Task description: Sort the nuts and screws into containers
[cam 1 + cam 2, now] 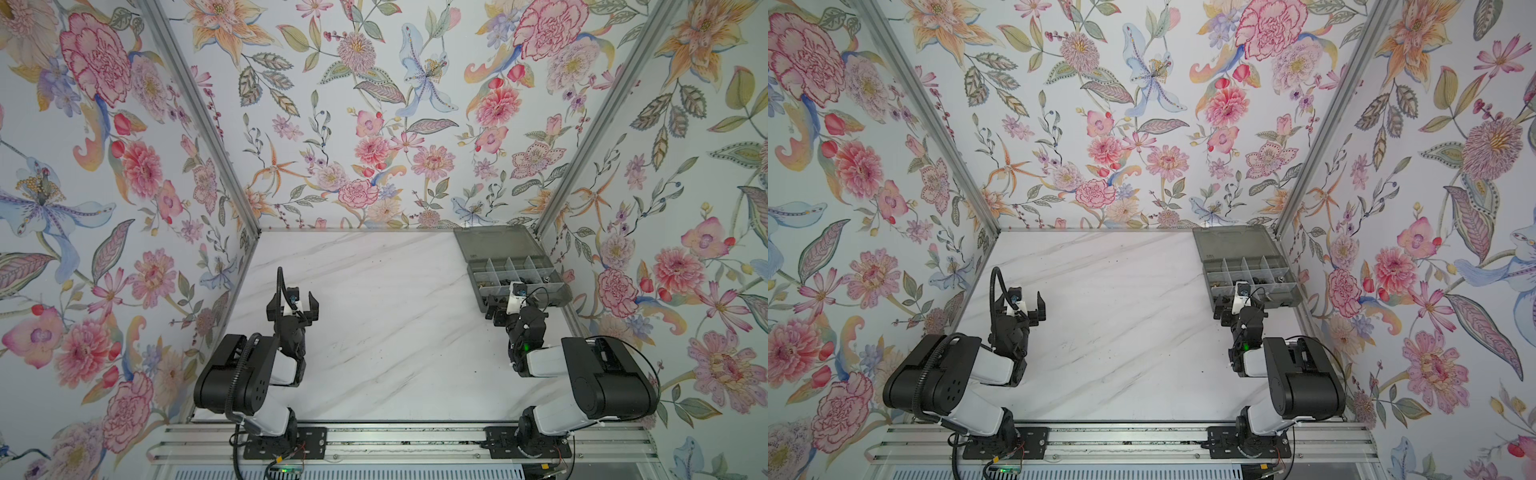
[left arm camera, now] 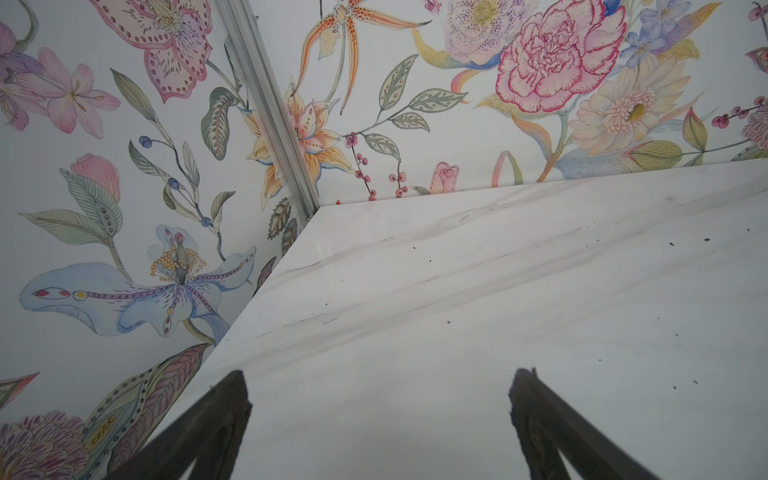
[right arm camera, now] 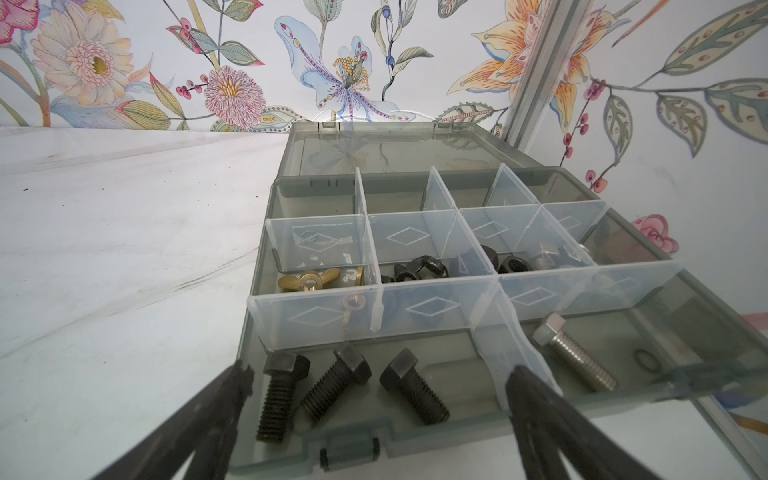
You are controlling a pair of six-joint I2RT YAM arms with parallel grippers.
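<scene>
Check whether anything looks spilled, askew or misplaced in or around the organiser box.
Nothing spilled: the table shows only dark specks. In the organiser box, the divider between the black screws and the silver screw looks bowed, and a thin black ring shares that screw's cell.

No lettering, brand, label or number can be read anywhere. The only marks are plain diamond outlines embossed on the clear dividers (image 3: pixel 315 318) of the organiser box (image 3: pixel 399 151), which sits toward two o'clock on the table (image 1: pixel 395 332) in both top views.
</scene>
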